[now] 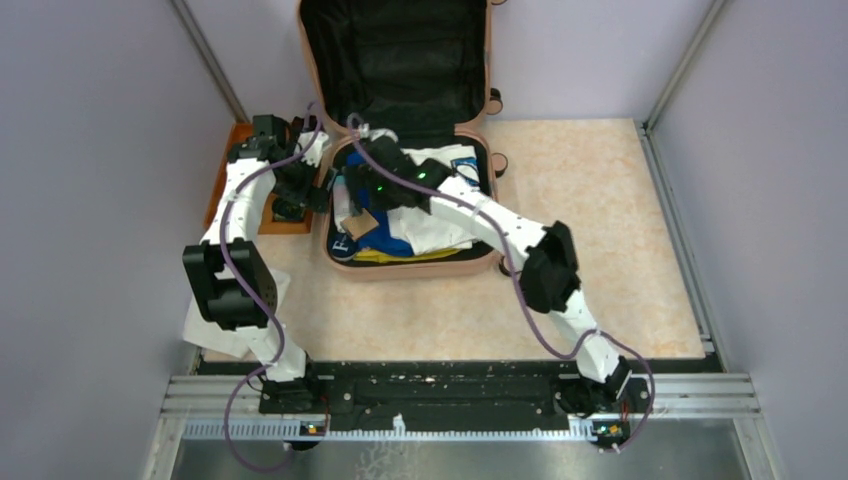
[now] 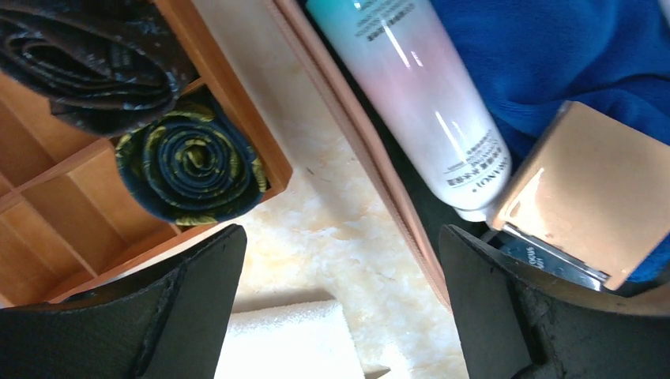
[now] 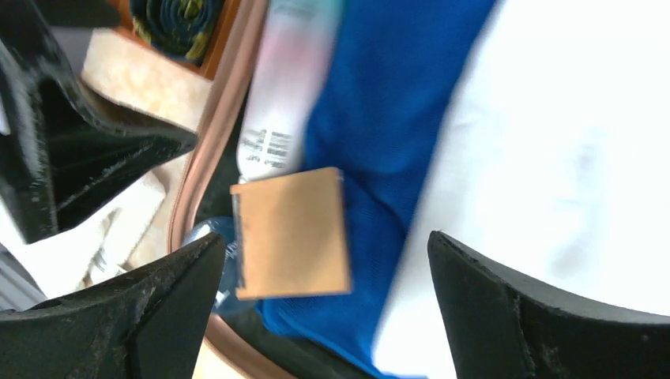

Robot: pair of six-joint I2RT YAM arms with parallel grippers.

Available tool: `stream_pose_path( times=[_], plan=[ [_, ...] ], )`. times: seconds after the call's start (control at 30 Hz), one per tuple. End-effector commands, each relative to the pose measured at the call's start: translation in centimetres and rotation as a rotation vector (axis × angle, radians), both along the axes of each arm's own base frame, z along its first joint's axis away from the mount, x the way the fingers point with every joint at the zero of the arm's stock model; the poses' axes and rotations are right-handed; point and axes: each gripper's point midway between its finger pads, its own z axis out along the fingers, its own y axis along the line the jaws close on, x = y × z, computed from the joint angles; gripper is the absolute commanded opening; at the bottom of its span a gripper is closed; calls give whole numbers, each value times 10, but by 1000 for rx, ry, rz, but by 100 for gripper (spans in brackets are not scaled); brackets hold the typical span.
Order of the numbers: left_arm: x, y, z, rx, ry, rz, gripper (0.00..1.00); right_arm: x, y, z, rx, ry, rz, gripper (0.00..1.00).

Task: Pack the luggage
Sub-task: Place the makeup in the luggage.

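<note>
- Marbled beige tabletop [image 1: 600,250] between lavender walls [image 1: 90,150], seen from overhead.
- At the back centre, luggage [image 1: 420,268] lying open: black-lined lid standing up against the back wall, base flat on the tabletop.
- Packed in the base: blue cloth [image 1: 355,185] at the left, white garment [image 1: 440,225] across the middle, yellow fabric [image 1: 400,257] along the near edge.
- Just left of the luggage, orange tray [image 1: 225,190], largely hidden under the left arm.
- Left gripper [image 1: 300,195] above the strip between tray and luggage, right gripper [image 1: 362,200] above the left part of the base. Finger spread not readable from up here.
- Left wrist view: left gripper [image 2: 340,316] spread wide, both black fingers at the bottom corners, nothing between them but bare tabletop and a white towel.
- To the left, wooden tray compartments with a rolled tie [image 2: 190,170] in dark blue and yellow-green, and a second dark roll [image 2: 87,63] behind it.
- To the right, the peach rim of the luggage running diagonally; inside it a pastel tube [image 2: 411,87] resting against the blue cloth, its cap end touching a tan box [image 2: 585,189].
- Right wrist view, somewhat blurred: right gripper [image 3: 332,316] fully parted, holding nothing.
- Tan box [image 3: 292,233] lying between the two fingers, apart from both, on the blue cloth [image 3: 387,158]; tube above it, white garment [image 3: 569,142] to the right, luggage rim [image 3: 213,150] to the left.
</note>
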Motion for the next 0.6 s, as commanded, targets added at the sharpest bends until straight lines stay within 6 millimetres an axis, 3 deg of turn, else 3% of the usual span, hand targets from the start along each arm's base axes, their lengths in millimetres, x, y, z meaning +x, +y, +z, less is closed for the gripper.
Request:
stream_pose_path(
  times=[0.0,0.1,0.17,0.3,0.4,0.5,0.57],
  plan=[
    [-6,-26,10,-74,-16,-102,99,23,-82,122,144,-108,-142,99],
    [-15,-45,7,-92,-4,-159,99,22,-139,126,117,-114,-231,99],
    [-24,-63,5,-97,7,-214,99,20,-187,117,91,-105,-316,99],
    [-34,-90,-9,-76,38,-294,99,8,-302,61,34,-11,-537,99],
    [-33,-110,-19,-70,71,-315,99,-15,-382,17,-31,62,-711,99],
    [-31,-118,-33,-41,100,-324,99,-42,-433,-17,-79,113,-828,99],
    [-30,-118,-36,-27,109,-318,99,-57,-449,-37,-133,137,-864,99]
  ],
)
